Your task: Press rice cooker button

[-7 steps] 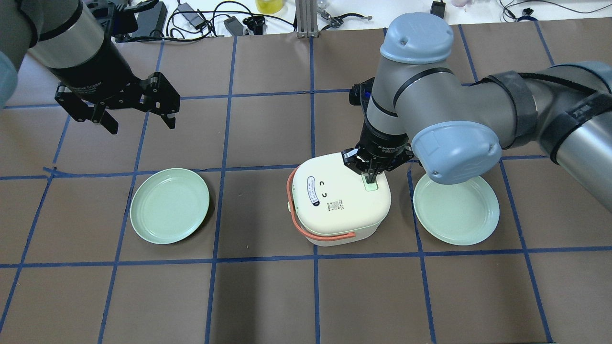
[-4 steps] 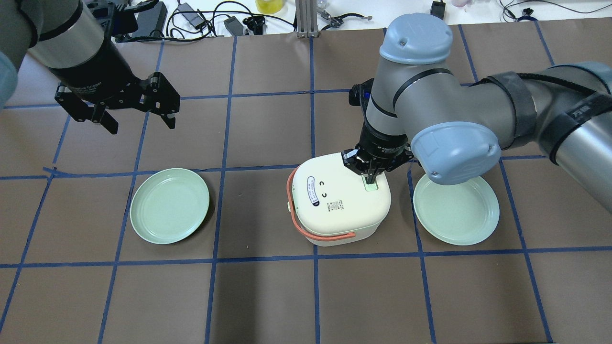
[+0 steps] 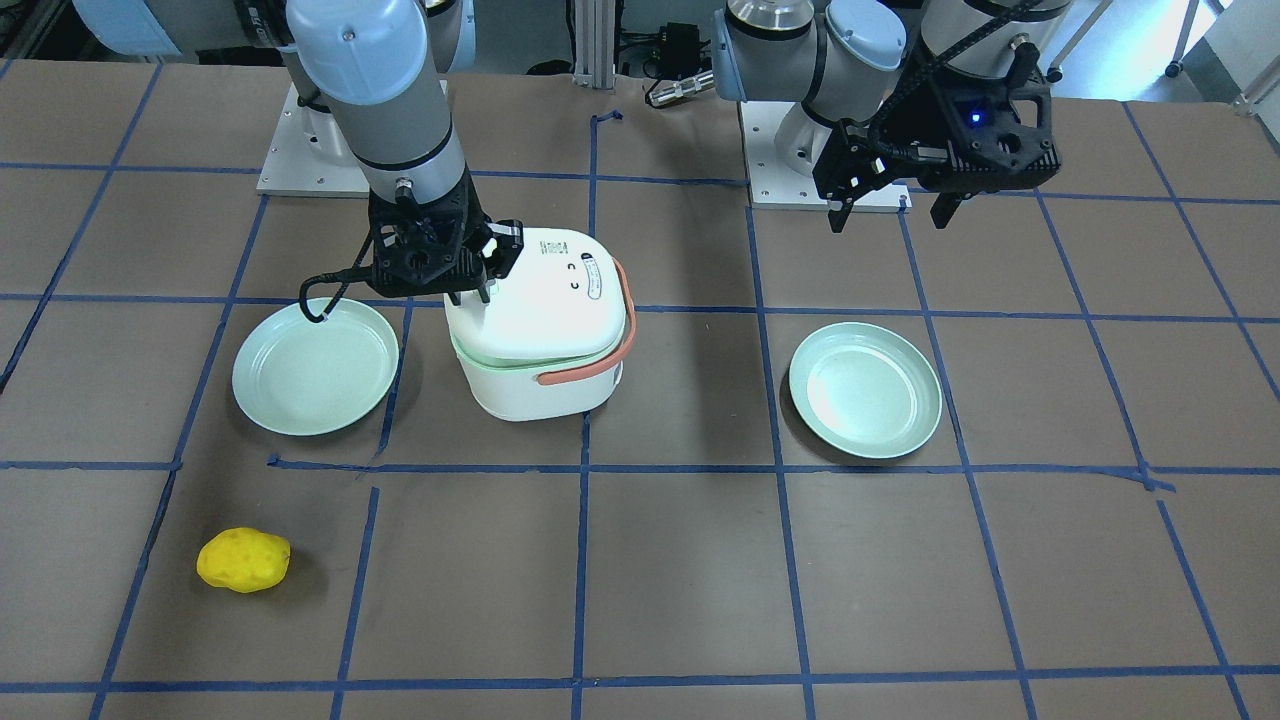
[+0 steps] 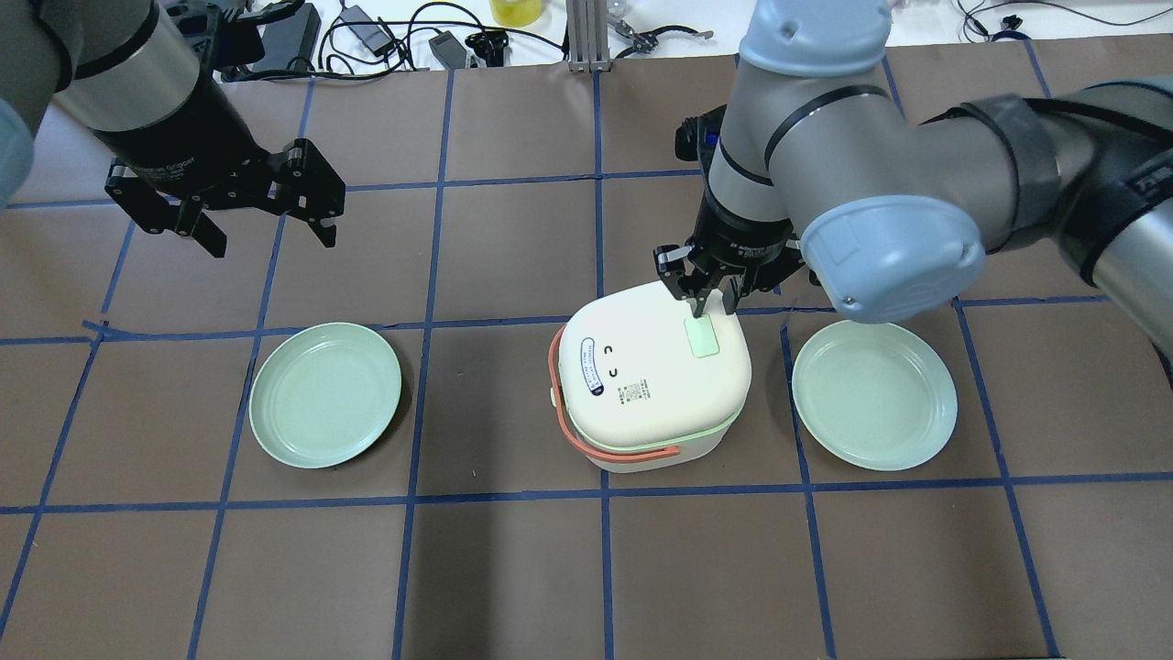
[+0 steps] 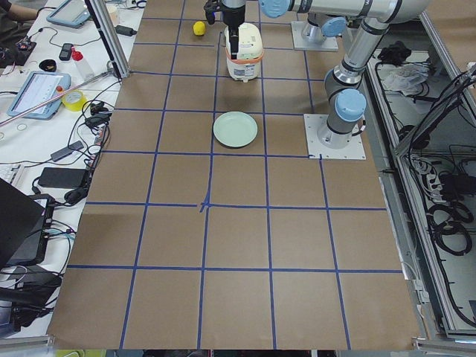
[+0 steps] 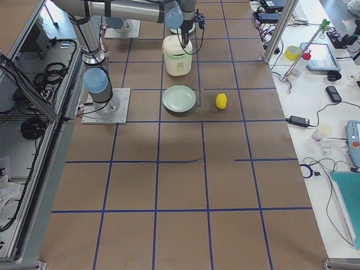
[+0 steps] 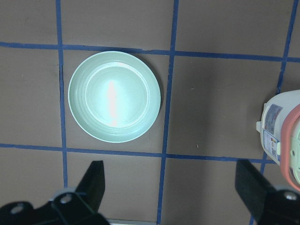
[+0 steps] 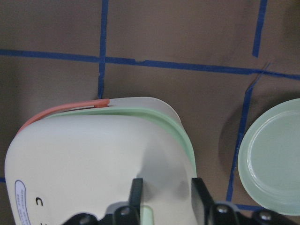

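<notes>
Above the rice cooker (image 4: 641, 394), our right gripper (image 4: 713, 305) hovers parted, empty.
We judge the button (image 4: 704, 339) stiff: press its centre.

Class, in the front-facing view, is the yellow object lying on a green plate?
No, the yellow object lies on the table, clear of the nearest green plate.

left claw (image 4: 275, 241): hovers, fingers spread wide | right claw (image 4: 713, 301): pointing down, fingers narrowly parted

The label (image 4: 594, 367) on the rice cooker (image 4: 669, 403) is unreadable.
</notes>
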`<state>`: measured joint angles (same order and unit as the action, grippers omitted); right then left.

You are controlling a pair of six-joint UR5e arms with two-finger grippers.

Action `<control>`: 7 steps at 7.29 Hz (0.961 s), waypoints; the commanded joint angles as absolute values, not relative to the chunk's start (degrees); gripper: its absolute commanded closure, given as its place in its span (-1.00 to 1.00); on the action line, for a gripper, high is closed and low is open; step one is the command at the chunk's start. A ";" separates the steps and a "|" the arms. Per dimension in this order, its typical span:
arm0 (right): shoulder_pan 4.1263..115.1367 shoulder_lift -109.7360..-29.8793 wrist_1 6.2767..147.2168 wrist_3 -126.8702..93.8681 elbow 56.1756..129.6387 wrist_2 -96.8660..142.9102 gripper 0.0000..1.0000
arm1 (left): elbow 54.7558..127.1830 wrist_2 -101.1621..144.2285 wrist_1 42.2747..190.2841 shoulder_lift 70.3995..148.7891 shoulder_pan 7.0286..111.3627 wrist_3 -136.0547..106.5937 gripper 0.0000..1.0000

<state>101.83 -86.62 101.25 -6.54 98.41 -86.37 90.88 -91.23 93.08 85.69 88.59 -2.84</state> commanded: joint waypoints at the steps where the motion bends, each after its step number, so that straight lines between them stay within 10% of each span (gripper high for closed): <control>1: 98.72 -86.66 96.79 -6.33 90.82 -88.86 -1.00 | 90.88 -91.23 93.08 85.69 88.59 -2.90 -1.00; 7: 87.90 -87.01 94.67 -5.54 83.24 -90.00 -1.00 | 90.88 -91.23 93.08 85.69 88.59 -2.81 -1.00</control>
